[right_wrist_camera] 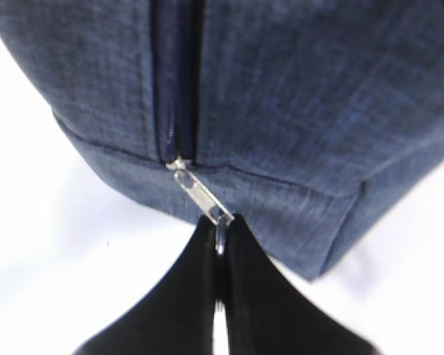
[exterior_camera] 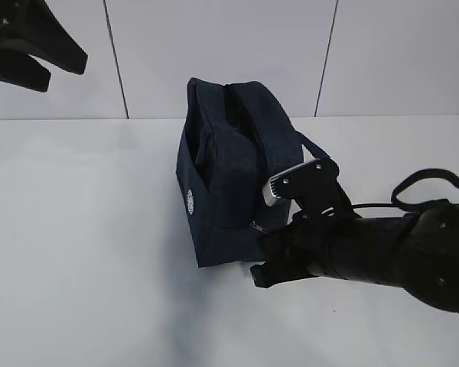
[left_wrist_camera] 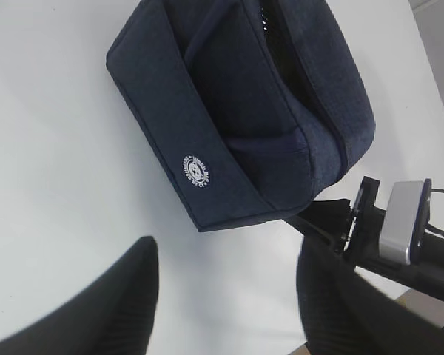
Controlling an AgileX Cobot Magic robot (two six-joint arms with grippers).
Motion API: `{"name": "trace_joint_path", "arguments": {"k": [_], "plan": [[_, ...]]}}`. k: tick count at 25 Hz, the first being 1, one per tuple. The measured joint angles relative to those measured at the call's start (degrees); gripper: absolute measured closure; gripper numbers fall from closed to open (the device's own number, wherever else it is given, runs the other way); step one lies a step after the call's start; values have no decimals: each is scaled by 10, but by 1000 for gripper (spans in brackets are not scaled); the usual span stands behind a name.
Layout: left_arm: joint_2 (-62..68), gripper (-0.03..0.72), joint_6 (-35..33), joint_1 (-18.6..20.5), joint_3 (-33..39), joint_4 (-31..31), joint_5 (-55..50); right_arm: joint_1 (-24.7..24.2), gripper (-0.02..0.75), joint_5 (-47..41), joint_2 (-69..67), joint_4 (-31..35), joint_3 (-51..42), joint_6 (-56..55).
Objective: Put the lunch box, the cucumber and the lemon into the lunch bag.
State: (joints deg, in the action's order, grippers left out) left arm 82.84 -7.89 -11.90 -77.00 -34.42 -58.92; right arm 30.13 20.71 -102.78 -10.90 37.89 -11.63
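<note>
A white table (exterior_camera: 84,252) fills most of the exterior view, its surface smooth and matte with soft grey shadows lying on it. Behind its far edge stands a pale wall (exterior_camera: 214,53) made of flat panels, split by thin dark seams that run from the top down to the table line. In the left wrist view the same white tabletop spreads out, and at the upper right corner a strip of lighter grey floor (left_wrist_camera: 440,59) shows past its edge.

Round white logo (left_wrist_camera: 197,171) on lunch bag (left_wrist_camera: 281,111) (lettering seemingly unreadable).
</note>
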Motion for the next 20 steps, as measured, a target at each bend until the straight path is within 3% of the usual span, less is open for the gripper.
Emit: {"name": "trace_joint_path", "arguments": {"k": [9, 15, 20], "plan": [[0, 256, 0, 0, 0, 0, 0, 7, 730, -236, 31, -73, 105, 0], [0, 256, 0, 0, 0, 1, 1, 41, 730, -361, 39, -74, 167, 0], [0, 256, 0, 0, 0, 1, 1, 49, 730, -390, 39, -35, 178, 0]]}}
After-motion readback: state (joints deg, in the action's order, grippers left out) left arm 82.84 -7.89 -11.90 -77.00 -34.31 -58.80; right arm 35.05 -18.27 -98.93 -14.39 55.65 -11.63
